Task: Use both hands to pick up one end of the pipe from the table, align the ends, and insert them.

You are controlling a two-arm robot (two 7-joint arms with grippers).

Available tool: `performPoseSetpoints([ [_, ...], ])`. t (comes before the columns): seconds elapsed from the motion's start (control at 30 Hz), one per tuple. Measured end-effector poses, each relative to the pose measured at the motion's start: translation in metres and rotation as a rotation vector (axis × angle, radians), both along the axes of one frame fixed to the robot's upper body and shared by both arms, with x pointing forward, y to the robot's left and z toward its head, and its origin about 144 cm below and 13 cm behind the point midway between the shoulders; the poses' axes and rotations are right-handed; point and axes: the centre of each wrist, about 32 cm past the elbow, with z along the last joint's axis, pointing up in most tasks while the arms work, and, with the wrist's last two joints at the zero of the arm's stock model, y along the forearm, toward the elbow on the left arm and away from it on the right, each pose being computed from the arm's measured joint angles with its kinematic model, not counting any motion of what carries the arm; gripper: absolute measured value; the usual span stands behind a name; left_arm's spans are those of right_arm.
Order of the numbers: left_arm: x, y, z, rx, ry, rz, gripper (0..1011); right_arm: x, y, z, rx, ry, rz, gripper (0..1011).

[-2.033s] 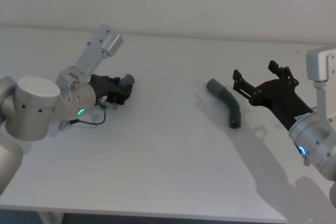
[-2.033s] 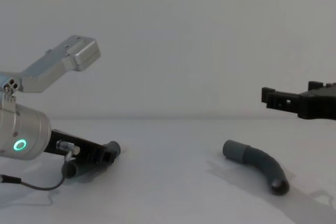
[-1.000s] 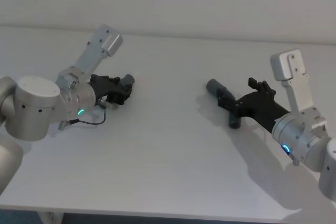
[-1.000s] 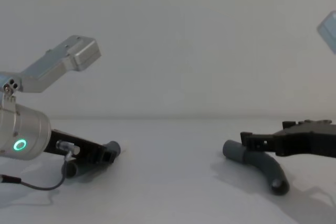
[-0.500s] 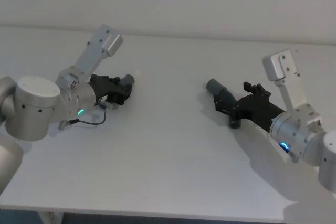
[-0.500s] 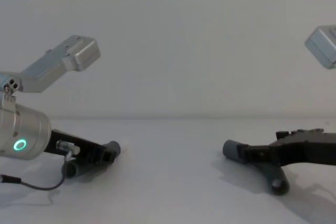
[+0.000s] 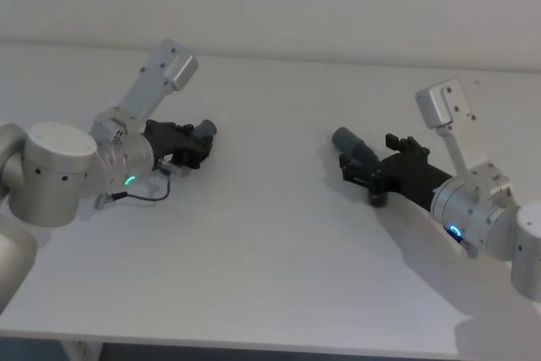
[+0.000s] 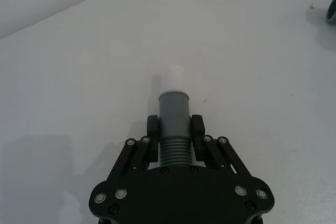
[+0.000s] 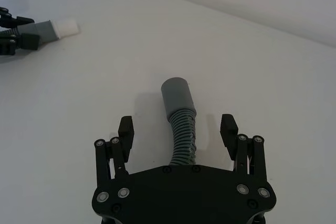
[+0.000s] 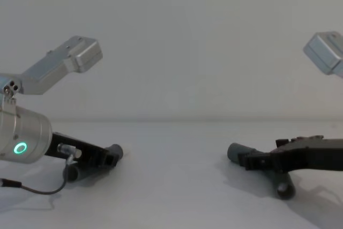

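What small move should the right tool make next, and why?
Probably close the right tool on the wide-cuffed hose piece: its open fingers straddle the ribbed part without touching, the piece lies on the table, and the left tool is shut on the narrow-cuffed piece.

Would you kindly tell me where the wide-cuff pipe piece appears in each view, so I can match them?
Head view: the wide-cuff piece lies right of centre.
Chest view: low on the right, its cuff pointing left.
Right wrist view: centre, its ribbed hose between the fingers of the open right gripper.
Left wrist view: a dark sliver at the frame's edge, probably its cuff.
Shared landmark: the pale-tipped piece, clamped in the left gripper.
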Motion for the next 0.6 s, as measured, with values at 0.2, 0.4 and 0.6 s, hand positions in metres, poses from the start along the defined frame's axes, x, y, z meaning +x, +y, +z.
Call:
performPoseSetpoints([
  [0.2,0.0000,0.0000,0.0000,0.000,0.000,0.000,356,0.0025,0.0005,-0.0002,0.002,0.013,0.004,1002],
  [0.4,0.0000,0.0000,0.0000,0.000,0.000,0.000,356,0.0049,0.0016,-0.0003,0.007,0.031,0.005,1002],
  [0.6,0.0000,0.0000,0.0000,0.000,0.000,0.000,356,0.0064,0.0024,0.0001,0.011,0.044,0.005,1002],
])
